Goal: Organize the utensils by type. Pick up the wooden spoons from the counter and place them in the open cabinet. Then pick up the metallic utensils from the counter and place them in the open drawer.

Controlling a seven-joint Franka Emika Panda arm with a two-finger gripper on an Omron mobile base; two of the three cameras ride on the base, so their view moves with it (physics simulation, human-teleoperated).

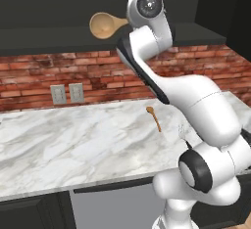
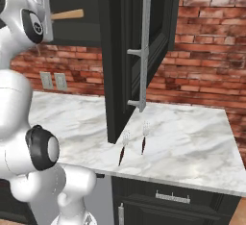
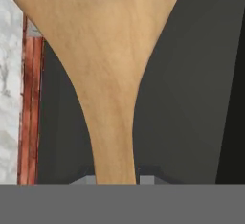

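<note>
My gripper (image 3: pixel 116 179) is shut on the handle of the larger light-tan wooden spoon (image 3: pixel 115 74). It holds the spoon (image 1: pixel 103 25) up high with the round bowl at the dark shelf of the open cabinet (image 1: pixel 54 41). From the right, the spoon's handle (image 2: pixel 67 14) sticks out level from my hand toward the cabinet's open door (image 2: pixel 139 51). The smaller orange-brown spoon (image 1: pixel 154 117) lies on the marble counter (image 1: pixel 73 140). Two dark-handled forks (image 2: pixel 123 148) (image 2: pixel 144 140) lie side by side below the door. The open drawer is out of view.
A brick wall (image 1: pixel 98 76) with two outlets (image 1: pixel 67 93) backs the counter. The cabinet door's long steel handle (image 2: pixel 144 46) hangs above the forks. A light grey panel (image 1: pixel 112 203) sits under the counter edge, between black lower cabinets (image 2: pixel 168 200).
</note>
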